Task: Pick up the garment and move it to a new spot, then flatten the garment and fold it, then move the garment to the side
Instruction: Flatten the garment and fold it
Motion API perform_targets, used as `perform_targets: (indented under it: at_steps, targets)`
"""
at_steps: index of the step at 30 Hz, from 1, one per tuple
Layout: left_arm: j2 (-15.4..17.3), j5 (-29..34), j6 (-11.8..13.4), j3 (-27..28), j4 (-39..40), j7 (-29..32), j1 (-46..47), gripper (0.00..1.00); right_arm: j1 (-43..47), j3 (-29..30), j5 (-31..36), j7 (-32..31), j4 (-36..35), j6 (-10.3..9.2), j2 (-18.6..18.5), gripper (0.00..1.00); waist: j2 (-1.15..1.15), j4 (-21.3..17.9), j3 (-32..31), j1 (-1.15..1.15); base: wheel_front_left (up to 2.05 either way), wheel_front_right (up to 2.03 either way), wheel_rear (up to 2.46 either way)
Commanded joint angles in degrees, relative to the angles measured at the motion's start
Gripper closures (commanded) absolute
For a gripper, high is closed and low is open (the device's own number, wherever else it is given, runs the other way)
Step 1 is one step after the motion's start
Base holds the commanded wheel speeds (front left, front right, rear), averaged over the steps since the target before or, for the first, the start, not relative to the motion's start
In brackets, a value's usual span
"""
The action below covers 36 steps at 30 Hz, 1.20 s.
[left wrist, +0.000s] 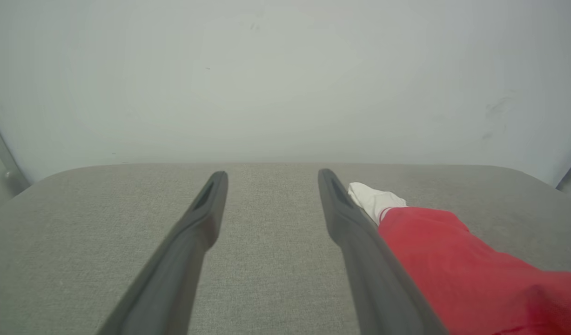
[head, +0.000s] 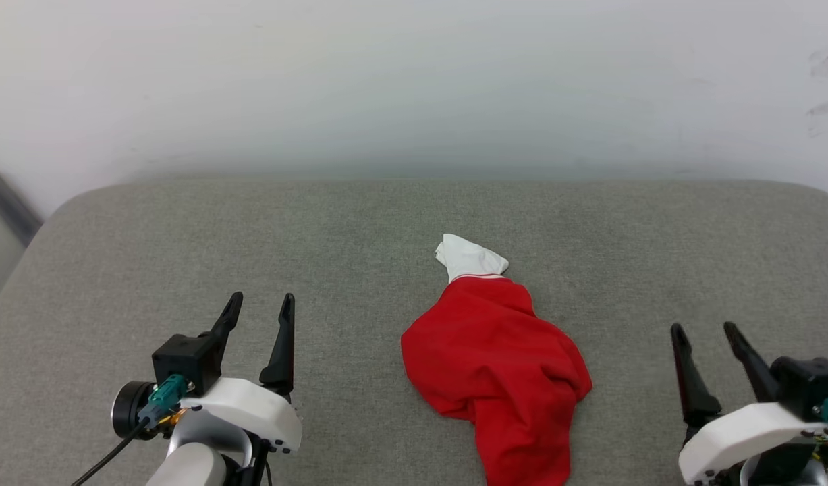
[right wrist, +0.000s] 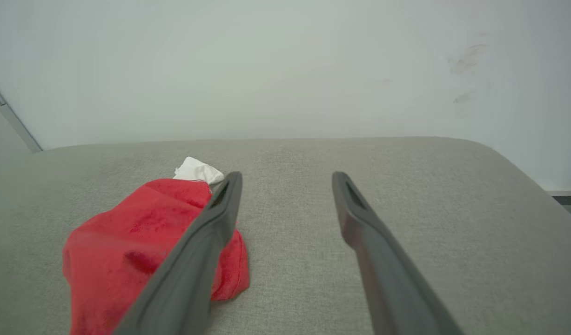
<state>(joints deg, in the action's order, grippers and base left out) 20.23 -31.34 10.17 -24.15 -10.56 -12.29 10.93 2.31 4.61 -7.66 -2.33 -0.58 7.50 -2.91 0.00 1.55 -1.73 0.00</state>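
The garment [head: 498,368] lies crumpled in a red heap on the grey cushion, with one white sleeve [head: 469,258] poking out at its far end; no print shows. My left gripper [head: 262,305] hovers open at the lower left, well clear of the cloth. At the lower right my right gripper [head: 704,329] is open too, apart from the heap. In the left wrist view the garment [left wrist: 462,270] sits beyond the right finger of my open gripper [left wrist: 272,174]. In the right wrist view the garment [right wrist: 136,242] lies left of my open gripper [right wrist: 285,176].
The grey fabric cushion [head: 184,243] spreads wide, with rounded far corners and bare surface on both sides of the heap. A pale wall [head: 414,81] rises right behind it. A dark strip [head: 5,202] runs down at the far left.
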Motion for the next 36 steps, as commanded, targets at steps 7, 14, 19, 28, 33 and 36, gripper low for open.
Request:
perform_targets:
  at_steps: [7, 14, 19, 28, 33, 36]
  targets:
    - [-0.1, 1.1, -0.2, -0.9, 1.7, -0.4, 2.5, 0.0, -8.4, 2.9, 1.3, -3.4, 7.9, -0.02, 0.0, 0.0, 0.0, 2.2, 3.6, 0.0, 0.0, 0.0, 0.0]
    - [-1.4, 1.7, -1.2, -1.5, 1.8, -1.1, 6.4, 0.0, -21.0, -3.0, -1.7, -19.4, 17.7, -0.02, -4.0, 0.0, 0.0, 5.8, 9.4, 0.0, 0.0, 0.0, 0.0]
    - [-2.6, 2.2, -2.3, -2.0, 1.0, -1.8, 8.8, 0.0, -27.4, -9.1, -5.9, -30.4, 21.7, -0.02, -6.7, 0.0, 0.0, 8.3, 12.2, 0.0, 0.0, 0.0, 0.0]
    - [-4.4, 2.9, -3.4, -1.8, -1.0, -2.6, 10.9, 0.0, -33.7, -16.1, -8.1, -39.5, 31.5, -0.02, -8.7, 0.0, 0.0, 10.3, 15.3, 0.0, 0.0, 0.0, 0.0]
    - [-5.2, 3.4, -4.0, -1.5, -2.2, -2.9, 10.9, 0.0, -33.2, -16.2, -9.1, -42.6, 38.9, -0.05, -8.4, 0.64, 0.0, 10.6, 15.4, 0.0, 0.0, 0.0, 0.0]
    - [-5.2, 3.5, -4.0, -0.9, -2.8, -2.9, 10.1, 0.0, -34.7, -16.9, -9.3, -40.6, 39.5, -0.03, -8.1, 1.0, 0.0, 9.9, 14.7, 0.0, 0.0, 0.0, 0.0]
